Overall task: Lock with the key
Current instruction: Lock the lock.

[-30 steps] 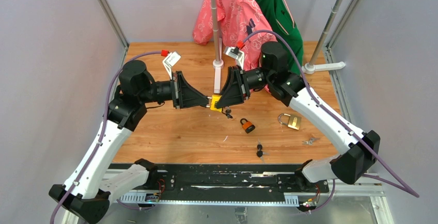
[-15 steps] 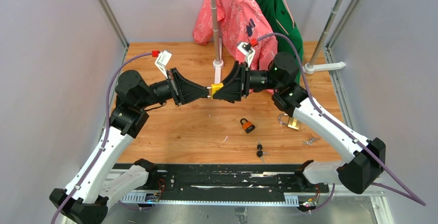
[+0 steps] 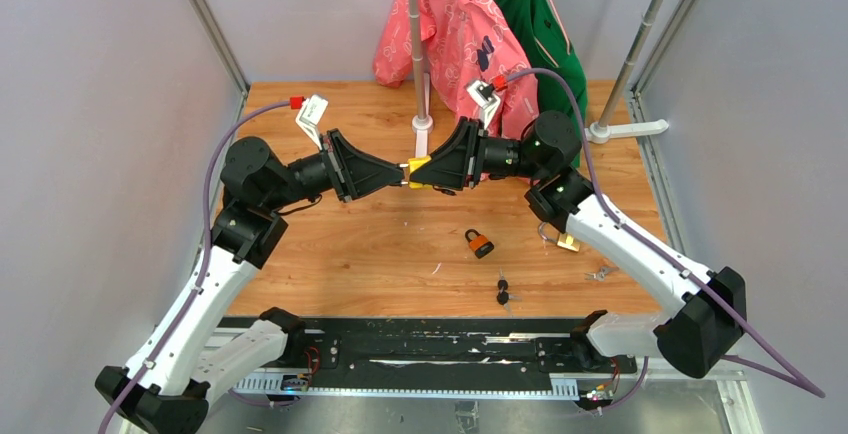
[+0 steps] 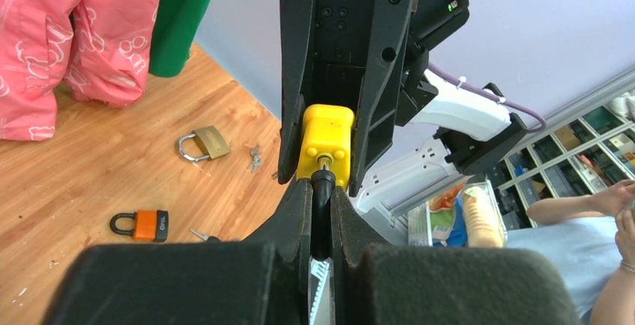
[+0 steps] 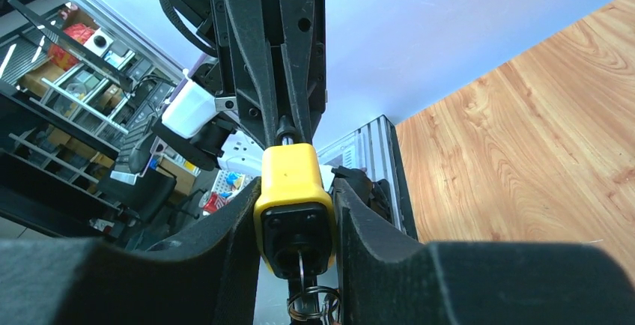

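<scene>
Altogether three padlocks: yellow padlock (image 3: 419, 170), orange padlock (image 3: 481, 245), brass padlock (image 4: 213, 142).

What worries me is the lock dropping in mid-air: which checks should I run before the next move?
1. Right end effector clamped on the yellow padlock: ok.
2. Left end effector pinching the dark stem at the padlock's far end: ok.
3. Key with its ring seated in the padlock's black end face: ok.
4. Both arms in line, the padlock held straight between them: ok.
5. Padlock held above the table: ok.
6. Lock already turned shut: cannot tell.
</scene>
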Motion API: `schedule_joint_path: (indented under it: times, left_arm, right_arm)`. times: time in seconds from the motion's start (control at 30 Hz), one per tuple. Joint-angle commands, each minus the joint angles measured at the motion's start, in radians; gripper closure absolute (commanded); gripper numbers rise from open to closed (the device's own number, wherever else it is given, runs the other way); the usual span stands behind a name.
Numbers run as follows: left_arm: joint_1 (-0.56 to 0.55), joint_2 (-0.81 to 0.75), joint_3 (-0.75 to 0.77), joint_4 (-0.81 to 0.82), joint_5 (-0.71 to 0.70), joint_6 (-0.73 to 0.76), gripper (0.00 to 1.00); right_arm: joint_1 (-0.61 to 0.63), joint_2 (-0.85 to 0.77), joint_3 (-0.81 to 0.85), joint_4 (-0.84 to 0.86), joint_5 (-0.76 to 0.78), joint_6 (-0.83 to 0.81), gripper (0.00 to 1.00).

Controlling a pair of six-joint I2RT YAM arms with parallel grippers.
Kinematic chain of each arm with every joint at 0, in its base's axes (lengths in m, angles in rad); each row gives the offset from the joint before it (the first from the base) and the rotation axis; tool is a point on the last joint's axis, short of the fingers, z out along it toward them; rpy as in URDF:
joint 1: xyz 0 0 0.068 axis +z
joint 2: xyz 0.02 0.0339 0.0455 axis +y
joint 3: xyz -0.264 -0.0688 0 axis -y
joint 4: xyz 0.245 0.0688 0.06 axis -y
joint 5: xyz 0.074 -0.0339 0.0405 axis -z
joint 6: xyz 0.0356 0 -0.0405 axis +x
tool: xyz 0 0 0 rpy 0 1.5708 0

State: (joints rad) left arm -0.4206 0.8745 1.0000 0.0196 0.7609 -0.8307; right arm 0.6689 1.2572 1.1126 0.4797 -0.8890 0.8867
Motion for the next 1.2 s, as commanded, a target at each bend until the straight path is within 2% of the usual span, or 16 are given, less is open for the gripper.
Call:
schedule_joint_path:
  times: [0.0,0.03,0.07,0.17,0.27,0.4,0.47,0.6,0.63,0.9,0.93,0.97,1.07,1.17]
  left_arm:
    - [-0.003,-0.025,0.001,0.062,-0.044,-0.013,1.0]
    - [-0.003,-0.03,-0.002,0.063,-0.051,-0.012,1.0]
    - [-0.003,-0.036,-0.006,0.063,-0.058,-0.01,1.0]
    - [-0.003,-0.05,-0.009,0.059,-0.069,-0.012,1.0]
    - [-0.003,-0.055,-0.01,0.06,-0.068,-0.017,1.0]
    - [-0.003,-0.056,-0.007,0.057,-0.082,-0.023,1.0]
    - [-0.003,-0.051,0.016,-0.001,-0.112,-0.009,0.99]
    - [-0.003,-0.027,0.09,-0.134,-0.113,0.043,0.57]
    - [-0.003,-0.023,0.097,-0.135,-0.096,0.046,0.52]
    - [-0.003,-0.006,0.09,-0.126,-0.019,0.042,0.48]
    - [-0.003,-0.003,0.097,-0.154,-0.009,0.06,0.45]
    - [-0.003,0.003,0.106,-0.19,0.0,0.095,0.35]
    - [-0.001,0.011,0.134,-0.314,-0.006,0.176,0.19]
    - [0.017,0.007,0.112,-0.293,0.031,0.155,0.17]
  right_arm:
    - [0.014,-0.031,-0.026,0.102,0.042,0.058,0.9]
    - [0.015,-0.033,-0.034,0.124,0.055,0.076,0.99]
    - [0.014,-0.037,-0.048,0.151,0.066,0.099,1.0]
    - [0.02,-0.067,-0.109,0.224,0.148,0.148,1.0]
    - [0.028,-0.113,-0.146,0.212,0.221,0.123,1.0]
    - [0.028,-0.108,-0.09,0.117,0.178,0.091,1.0]
    - [0.03,-0.098,-0.075,0.111,0.149,0.086,1.0]
    - [0.031,-0.089,-0.054,0.103,0.12,0.081,1.0]
    - [0.029,-0.088,-0.052,0.104,0.114,0.082,1.0]
    - [0.027,-0.092,-0.05,0.117,0.121,0.08,1.0]
    - [0.024,-0.095,-0.053,0.118,0.126,0.08,1.0]
    - [0.022,-0.098,-0.055,0.12,0.128,0.078,1.0]
    - [0.019,-0.099,-0.048,0.12,0.119,0.074,1.0]
    - [0.018,-0.097,-0.046,0.12,0.114,0.073,1.0]
